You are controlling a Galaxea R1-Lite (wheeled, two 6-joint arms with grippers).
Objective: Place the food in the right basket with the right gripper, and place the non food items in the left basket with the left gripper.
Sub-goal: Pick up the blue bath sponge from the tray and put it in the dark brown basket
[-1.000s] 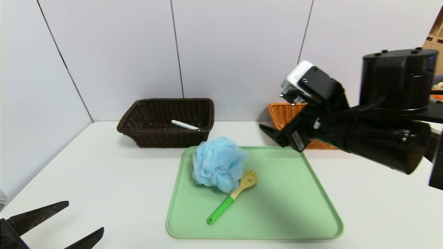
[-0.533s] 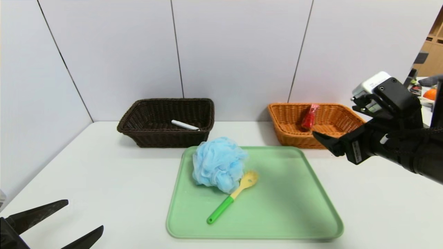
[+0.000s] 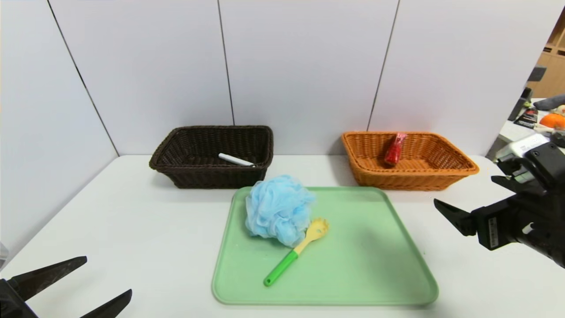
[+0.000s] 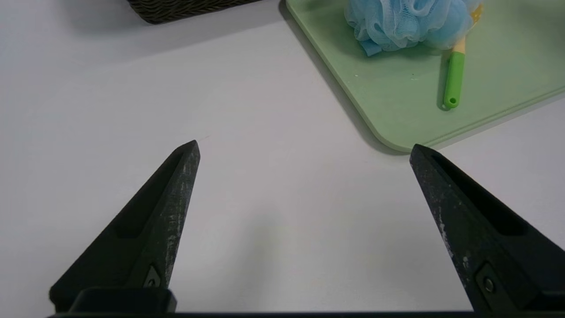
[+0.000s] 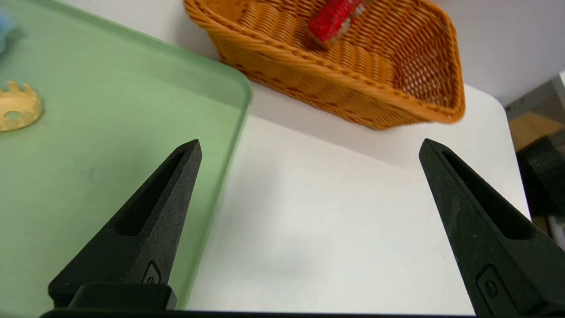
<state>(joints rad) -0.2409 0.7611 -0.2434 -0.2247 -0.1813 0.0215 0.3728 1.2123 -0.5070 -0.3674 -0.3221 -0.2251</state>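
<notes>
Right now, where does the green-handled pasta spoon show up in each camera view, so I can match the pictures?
Head view: pasta spoon lies on the green tray, head against the blue bath pouf.
Left wrist view: near the top right, green handle beside the pouf.
Right wrist view: only its yellow head shows, at the left edge.
Shared landmark: the green tray.

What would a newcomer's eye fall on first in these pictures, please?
Probably the fluffy blue bath sponge on the green tray at the table's middle, touching a green-handled pasta spoon. Behind stand a dark basket and an orange basket holding a red packet.
</notes>
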